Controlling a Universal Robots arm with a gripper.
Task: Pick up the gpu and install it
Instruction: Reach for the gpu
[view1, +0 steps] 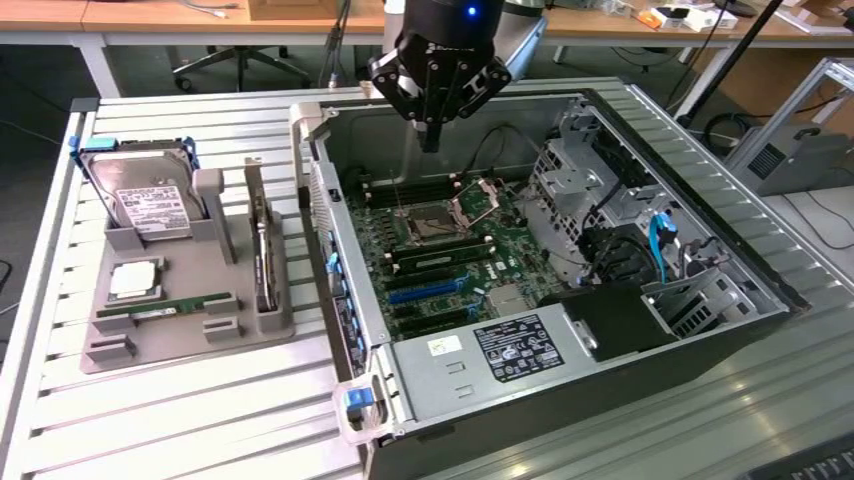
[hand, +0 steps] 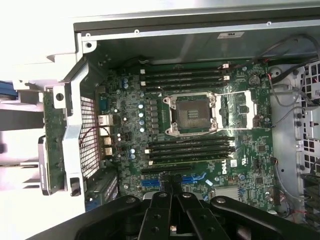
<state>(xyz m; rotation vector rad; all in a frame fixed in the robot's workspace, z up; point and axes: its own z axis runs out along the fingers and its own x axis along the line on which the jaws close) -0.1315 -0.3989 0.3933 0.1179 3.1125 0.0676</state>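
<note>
Jaws clenched empty, the gripper (view1: 430, 140) hangs upper centre over the open computer case (view1: 315, 170); reaching unopened, it could topple the gpu (view1: 263, 250) standing edgewise in the centre-left tray (view1: 187, 345).

Even light; wrist view partly overexp.

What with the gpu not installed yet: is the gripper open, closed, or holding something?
Gripper: shut, empty, over the open computer case; the gpu stands in the gray holder.

gripper (view1: 429, 140) closed (nothing held) abv PC case (view1: 311, 170) | gpu (view1: 266, 258) upright in tray (view1: 187, 322)
</note>
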